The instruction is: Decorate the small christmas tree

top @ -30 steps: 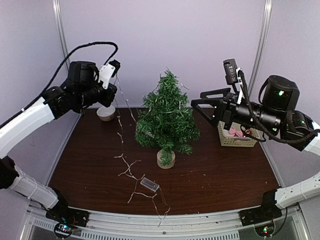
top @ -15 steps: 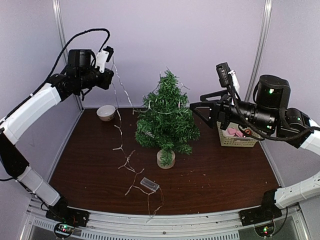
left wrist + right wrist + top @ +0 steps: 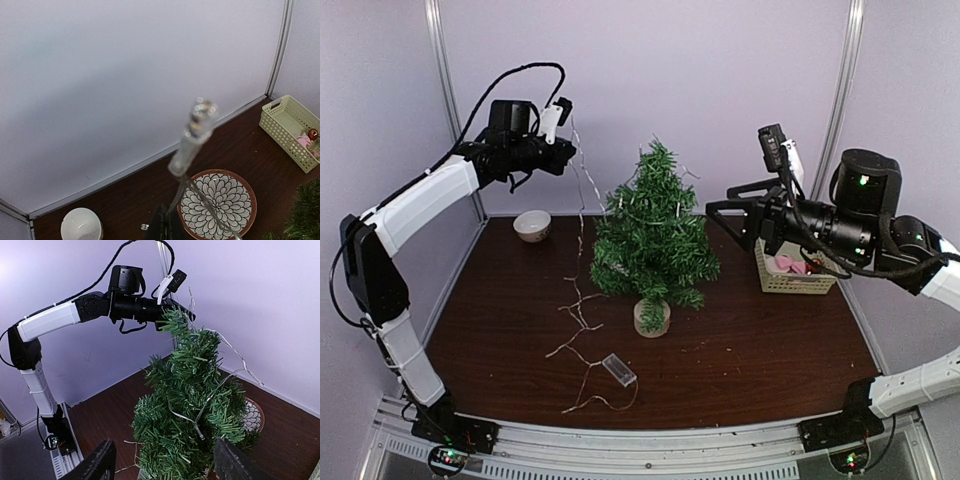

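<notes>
The small christmas tree (image 3: 655, 232) stands mid-table on its pale base (image 3: 652, 318); it fills the right wrist view (image 3: 192, 410). A thin light string (image 3: 582, 250) hangs from my left gripper (image 3: 565, 158), which is raised left of the treetop and shut on it. The string runs down to a clear battery box (image 3: 619, 369) on the table. Part of the string (image 3: 200, 412) lies across the branches. In the left wrist view a blurred bulb (image 3: 196, 132) rises from the shut gripper (image 3: 167, 222). My right gripper (image 3: 730, 200) stands open just right of the tree (image 3: 165, 465), holding nothing.
A white bowl (image 3: 532, 225) sits at the back left. A pale basket (image 3: 795, 270) with small ornaments stands at the right, under my right arm. A flower-patterned plate (image 3: 217, 205) lies behind the tree, near the back wall.
My left gripper has swung right toward the treetop with the string, pulling the loose wire slightly along the table. The right gripper has barely moved.
</notes>
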